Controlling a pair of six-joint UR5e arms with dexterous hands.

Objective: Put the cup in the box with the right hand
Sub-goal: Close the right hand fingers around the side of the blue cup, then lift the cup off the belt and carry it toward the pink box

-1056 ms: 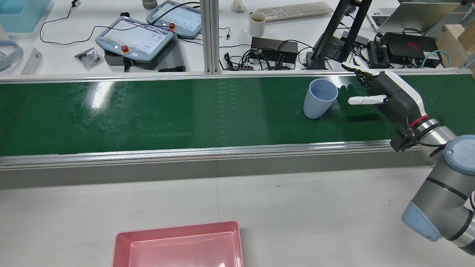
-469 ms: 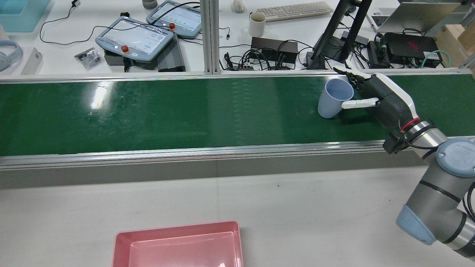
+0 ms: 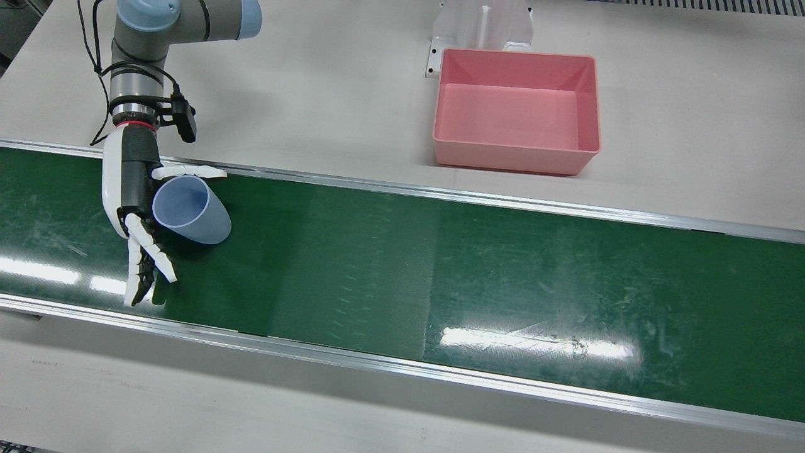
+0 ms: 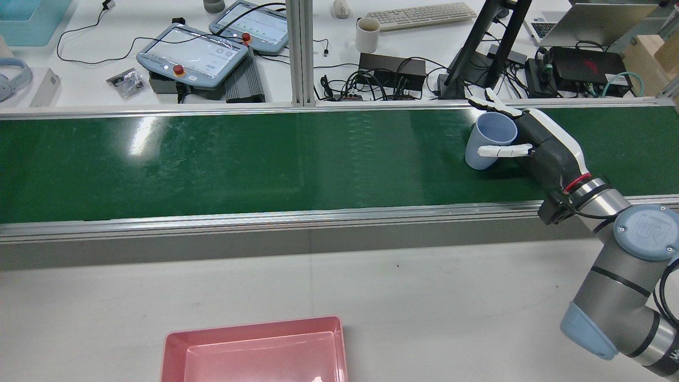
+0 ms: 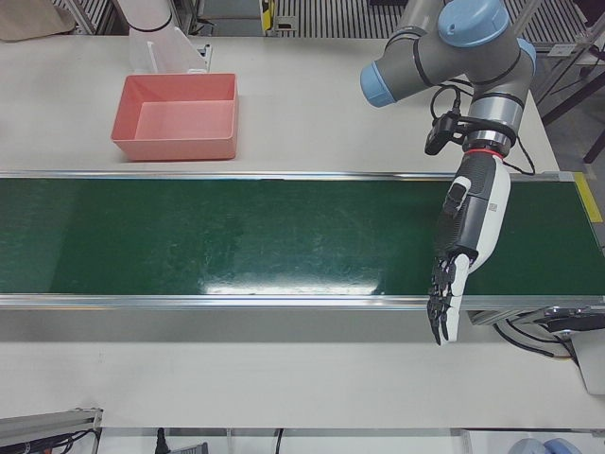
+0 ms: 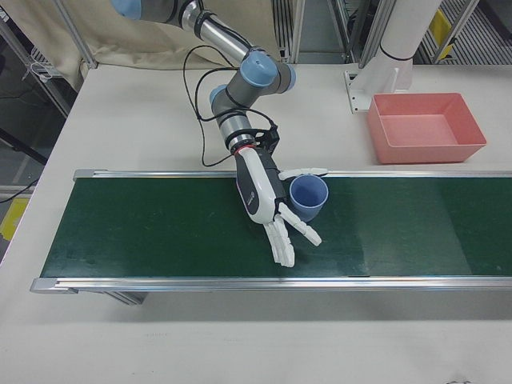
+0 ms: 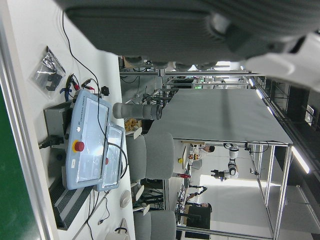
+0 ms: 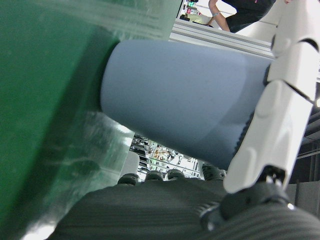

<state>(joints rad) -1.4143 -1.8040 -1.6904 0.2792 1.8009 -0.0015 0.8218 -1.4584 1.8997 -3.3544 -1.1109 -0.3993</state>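
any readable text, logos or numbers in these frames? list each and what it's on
"UR" on the blue joint cap of the right arm, rear view.
Touchscreen tablets on the back desk: screen content too small to read.
Keyboard keys: too small to read.
Cup, pink box and green belt: no markings visible.
Nothing else legible.
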